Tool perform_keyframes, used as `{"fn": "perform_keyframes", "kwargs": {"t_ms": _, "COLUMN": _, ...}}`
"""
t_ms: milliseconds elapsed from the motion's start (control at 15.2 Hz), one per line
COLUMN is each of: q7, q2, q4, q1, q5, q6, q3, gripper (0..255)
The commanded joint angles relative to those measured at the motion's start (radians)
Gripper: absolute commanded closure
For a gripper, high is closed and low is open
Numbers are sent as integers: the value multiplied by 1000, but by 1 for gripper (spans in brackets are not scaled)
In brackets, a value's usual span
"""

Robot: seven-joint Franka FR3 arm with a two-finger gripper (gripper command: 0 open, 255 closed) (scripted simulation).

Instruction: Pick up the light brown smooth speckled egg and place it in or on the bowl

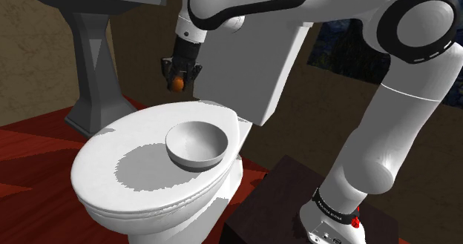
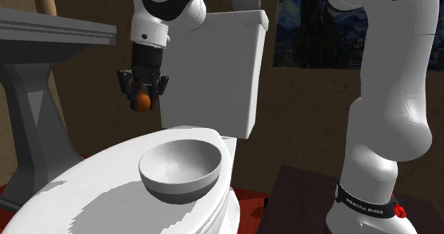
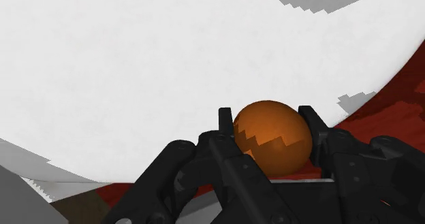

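An orange-brown egg [image 1: 176,83] hangs in the air, clasped between the black fingers of my gripper [image 1: 178,78]. In the second exterior view the egg [image 2: 143,102] sits at the tips of the gripper [image 2: 143,97], up and to the left of the bowl. The grey bowl [image 1: 196,144] stands on the closed white toilet lid [image 1: 126,172]; in the second exterior view the bowl [image 2: 181,170] is upright and holds nothing. In the wrist view the egg [image 3: 272,137] is held by the gripper [image 3: 271,131] high over the white lid [image 3: 170,66].
The white toilet tank [image 1: 263,68] rises just behind the gripper. A grey pedestal sink [image 1: 100,50] stands at the shoulder view's left. Red floor [image 1: 30,142] surrounds the toilet. The dark stand [image 1: 282,205] holds the arm's base at the lower right.
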Motion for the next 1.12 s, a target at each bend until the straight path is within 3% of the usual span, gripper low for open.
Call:
{"fn": "perform_keyframes", "kwargs": {"t_ms": 0, "q7": 7, "q2": -38, "q4": -34, "q1": 4, "q5": 8, "q6": -2, "q3": 5, "gripper": 255}}
{"fn": "perform_keyframes", "kwargs": {"t_ms": 858, "q7": 112, "q2": -466, "q4": -467, "q1": 104, "q5": 132, "q6": 31, "q3": 81, "gripper": 255}}
{"fn": "perform_keyframes", "kwargs": {"t_ms": 1056, "q7": 113, "q2": -470, "q4": -497, "q1": 109, "q5": 138, "q6": 57, "q3": 86, "gripper": 255}}
